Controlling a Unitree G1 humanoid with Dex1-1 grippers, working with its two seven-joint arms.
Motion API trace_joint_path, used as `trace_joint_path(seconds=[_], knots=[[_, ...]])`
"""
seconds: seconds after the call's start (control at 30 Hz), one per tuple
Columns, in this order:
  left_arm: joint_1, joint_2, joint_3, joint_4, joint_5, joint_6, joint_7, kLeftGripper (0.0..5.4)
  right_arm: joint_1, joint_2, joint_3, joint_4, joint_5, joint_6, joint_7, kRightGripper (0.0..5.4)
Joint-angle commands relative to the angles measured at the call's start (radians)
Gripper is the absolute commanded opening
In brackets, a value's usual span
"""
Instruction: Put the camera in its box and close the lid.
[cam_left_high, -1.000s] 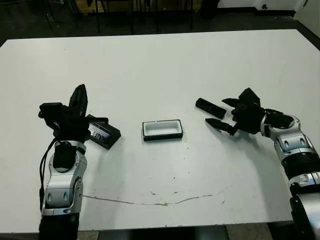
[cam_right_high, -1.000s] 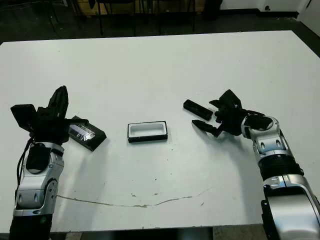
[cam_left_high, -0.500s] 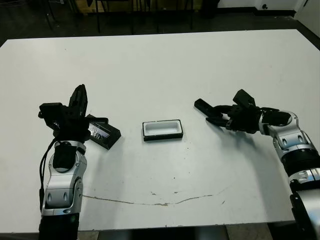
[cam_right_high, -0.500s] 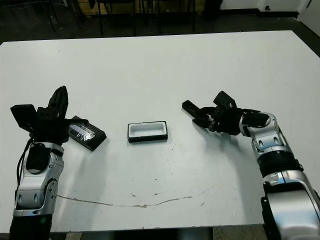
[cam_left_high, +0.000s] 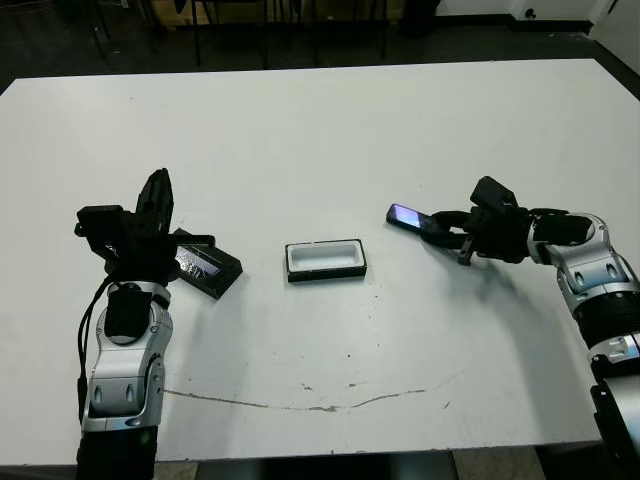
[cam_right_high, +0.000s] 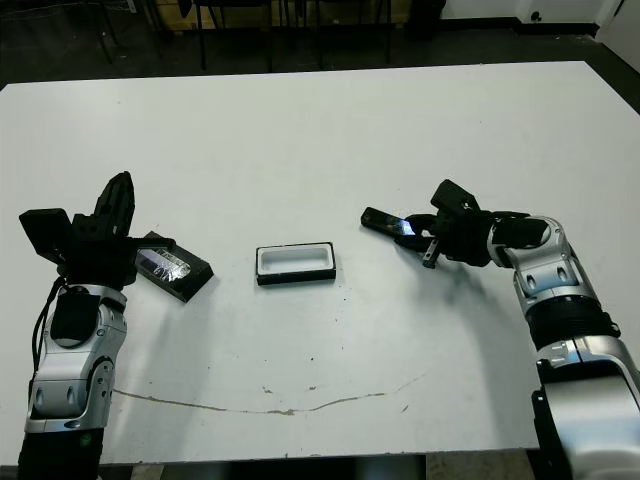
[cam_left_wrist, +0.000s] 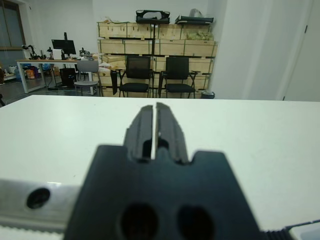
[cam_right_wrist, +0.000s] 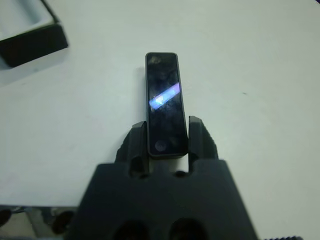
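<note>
white lining shows bare inside the box (cam_left_high: 325, 259), which sits open and empty near the middle of the table (cam_left_high: 320, 140) in the head views, nothing resting in it. to its left the lid (cam_left_high: 205, 266) lies tilted on the table just beside my left gripper (cam_left_high: 157, 200), whose fingers point up and away from me, pressed together with nothing between them. to the right of the box, well apart from it, my right gripper (cam_left_high: 452, 232) has the camera (cam_left_high: 413, 219) clamped by its near end, the far end sticking out toward the box with a bluish glint on it. in the left wrist view my two fingers (cam_left_wrist: 141, 131) stand nearly touching, only a thin slit between them, gripping nothing; beyond them lies bare white table with chairs (cam_left_wrist: 157, 75) and stacked wooden crates (cam_left_wrist: 155, 45) further back. in the right wrist view the camera (cam_right_wrist: 163, 104) lies lengthwise between my fingers (cam_right_wrist: 136, 144), which press on both of its long sides at the near end; its glossy face carries a pale purple streak, and a corner of the box (cam_right_wrist: 30, 35) shows at the edge, apart from the camera.
</note>
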Motion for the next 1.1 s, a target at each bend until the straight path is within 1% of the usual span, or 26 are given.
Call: trace_joint_path(seconds=[0.03, 0.07, 0.17, 0.23, 0.27, 0.4, 0.53, 0.57, 0.7, 0.87, 0.93, 1.03, 1.1], knots=[[0.012, 0.013, 0.006, 0.003, 0.005, 0.019, 0.002, 0.00, 0.023, 0.012, -0.052, -0.105, 0.075, 0.093, 0.003, 0.57], [0.012, 0.013, 0.006, 0.003, 0.004, 0.019, 0.002, 0.00, 0.020, 0.011, -0.064, -0.150, 0.097, 0.133, 0.003, 0.57], [0.011, 0.013, 0.005, 0.002, 0.004, 0.023, 0.001, 0.00, -0.019, 0.005, -0.077, -0.229, 0.157, 0.177, 0.058, 0.57], [0.007, 0.014, 0.004, 0.008, 0.001, 0.023, -0.002, 0.00, -0.080, 0.013, -0.072, -0.244, 0.208, 0.244, 0.125, 0.57], [0.005, 0.014, 0.004, 0.011, 0.002, 0.022, -0.003, 0.00, -0.104, 0.015, -0.066, -0.247, 0.220, 0.266, 0.153, 0.57], [-0.001, 0.014, 0.002, 0.016, 0.006, 0.023, 0.000, 0.00, -0.201, 0.021, 0.000, -0.213, 0.205, 0.220, 0.291, 0.57], [-0.009, 0.016, 0.000, 0.026, 0.013, 0.014, 0.001, 0.00, -0.272, 0.036, 0.086, -0.178, 0.162, 0.232, 0.379, 0.57], [-0.011, 0.018, 0.000, 0.029, 0.015, 0.010, 0.000, 0.00, -0.281, 0.040, 0.107, -0.175, 0.147, 0.227, 0.391, 0.57], [-0.015, 0.018, 0.004, 0.030, 0.009, 0.016, 0.000, 0.00, -0.309, 0.057, 0.183, -0.174, 0.075, 0.167, 0.416, 0.57], [-0.015, 0.025, 0.007, 0.035, 0.011, 0.003, -0.003, 0.00, -0.351, 0.085, 0.275, -0.129, -0.010, 0.175, 0.447, 0.57], [-0.017, 0.025, 0.008, 0.039, 0.010, 0.001, -0.003, 0.00, -0.352, 0.097, 0.297, -0.114, -0.037, 0.152, 0.447, 0.57], [-0.019, 0.024, 0.008, 0.043, 0.006, 0.001, -0.002, 0.00, -0.349, 0.124, 0.313, -0.061, -0.053, 0.093, 0.463, 0.57], [-0.020, 0.023, 0.009, 0.046, 0.004, -0.002, -0.002, 0.00, -0.348, 0.133, 0.319, -0.041, -0.064, 0.075, 0.472, 0.57]])
